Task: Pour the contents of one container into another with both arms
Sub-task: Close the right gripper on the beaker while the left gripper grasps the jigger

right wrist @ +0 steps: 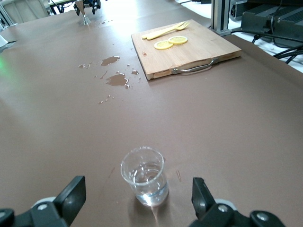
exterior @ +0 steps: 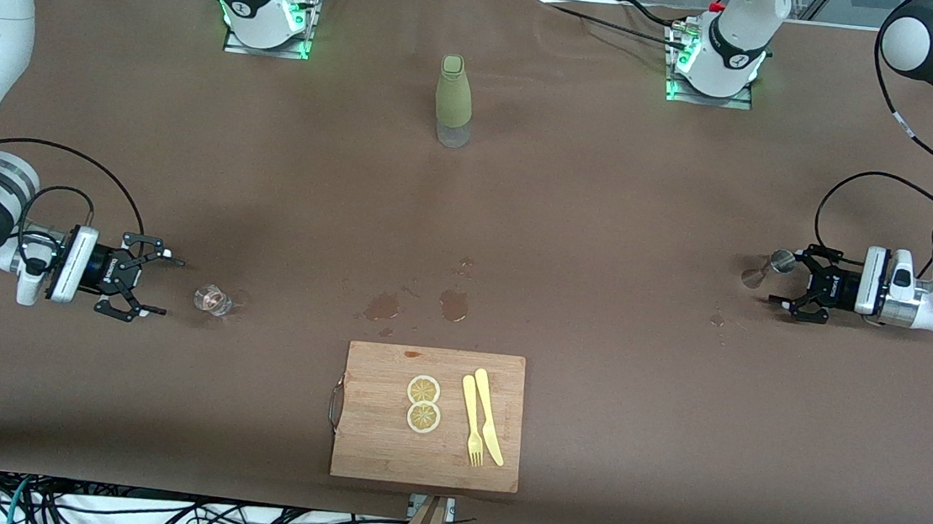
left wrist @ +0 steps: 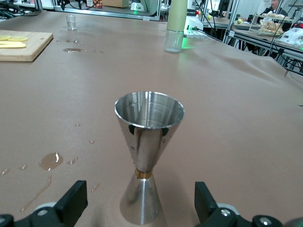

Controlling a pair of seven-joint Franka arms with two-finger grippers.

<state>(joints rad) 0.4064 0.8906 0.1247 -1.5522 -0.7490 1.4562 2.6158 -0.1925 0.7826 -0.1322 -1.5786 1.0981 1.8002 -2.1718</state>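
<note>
left tool (exterior: 779,283): low over the bench (exterior: 605,223) at the left arm's end, lying on its side, fingers spread wide and holding nothing. The wrist view shows both fingertips (left wrist: 71,203) well clear of the jigger on either side.

jigger (exterior: 761,268): little silver hourglass thing standing upright on the bench just off the left tool's tips, roughly in line with the gap between the fingers. In the wrist view (left wrist: 147,156) it sits right between the two fingers without touching either. Can't tell if there's any liquid in it.

right tool (exterior: 159,286): same deal at the right arm's end, low, sideways, fingers wide apart and gripping nothing.

glass cup (exterior: 212,300): tiny clear cup, upright on the bench just ahead of the right tool's tips. From the right wrist cam (right wrist: 144,176) it's between the fingers with space on both sides. Looks like there might be a bit of clear liquid in the bottom, not sure.

green bottle (exterior: 453,100): upright mid-bench, well away from both tools, up toward the bases.

cutting board (exterior: 382,449): mid-bench near the front camera, about halfway between the tools, carrying two lemon slices (exterior: 423,403), a yellow fork (exterior: 472,422) and a knife (exterior: 489,416).

spills (exterior: 453,304): a few wet patches on the bench just above the board.
</note>
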